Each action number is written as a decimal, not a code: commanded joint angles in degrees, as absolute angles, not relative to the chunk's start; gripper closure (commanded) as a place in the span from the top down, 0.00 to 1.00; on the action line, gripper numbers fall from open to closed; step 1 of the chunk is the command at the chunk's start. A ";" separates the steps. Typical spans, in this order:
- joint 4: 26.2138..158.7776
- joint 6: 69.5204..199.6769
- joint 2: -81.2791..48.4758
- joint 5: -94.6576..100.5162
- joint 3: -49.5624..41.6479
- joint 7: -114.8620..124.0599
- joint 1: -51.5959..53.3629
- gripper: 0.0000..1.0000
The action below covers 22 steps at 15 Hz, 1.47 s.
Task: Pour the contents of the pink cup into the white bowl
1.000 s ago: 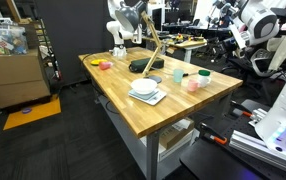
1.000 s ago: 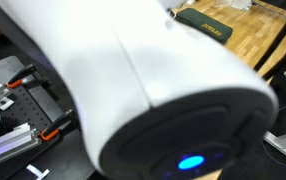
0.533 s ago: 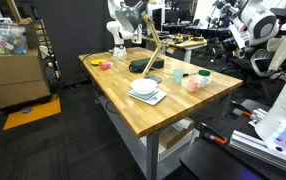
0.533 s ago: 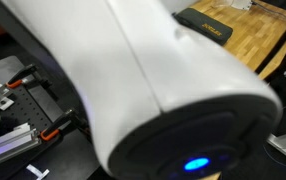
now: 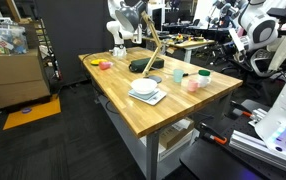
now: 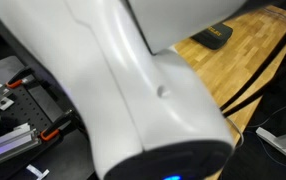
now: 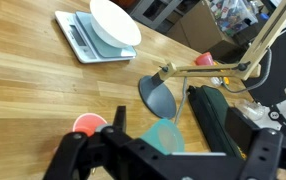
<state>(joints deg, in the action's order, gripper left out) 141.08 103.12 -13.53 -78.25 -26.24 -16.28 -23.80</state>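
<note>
Right now my gripper [image 7: 167, 150] hangs over the table with its fingers spread wide and nothing between them, ready, I judge, to straddle a cup. The pink cup [image 5: 192, 85] stands upright toward the right edge, just beside the green cup [image 5: 204, 75]. The white bowl [image 5: 143, 86] sits on a kitchen scale [image 7: 75, 38] to the left, apart, which leaves room to tip.

The room has even, soft indoor light. In an exterior view the table [image 5: 133, 100] is bright and fairly sharp, while the floor [image 5: 73, 140] is dark. In an exterior view the arm [image 6: 113, 80] fills the frame, very blurred and almost white. In the wrist view the bowl [image 7: 115, 22] is nearly overexposed, shadows are soft, and the gripper [image 7: 155, 128] looks dark.
</note>
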 commanded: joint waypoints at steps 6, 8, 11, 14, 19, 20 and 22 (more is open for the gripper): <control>139.09 93.72 -24.37 -88.39 -25.64 -10.77 -27.21 1.00; 139.59 93.66 -25.41 -89.16 -25.81 -9.14 -26.94 1.00; 140.74 96.15 -24.49 -89.34 -26.45 -10.36 -25.75 1.00; 140.07 95.38 -25.52 -88.41 -26.29 -10.07 -25.87 1.00; 140.31 95.10 -25.88 -88.75 -26.36 -10.40 -26.18 1.00; 140.73 94.93 -25.94 -88.64 -26.36 -10.78 -26.22 1.00; 142.29 95.20 -25.82 -88.67 -26.37 -11.39 -26.01 1.00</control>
<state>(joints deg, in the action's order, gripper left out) 140.67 95.41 -26.05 -88.43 -26.27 -10.26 -25.84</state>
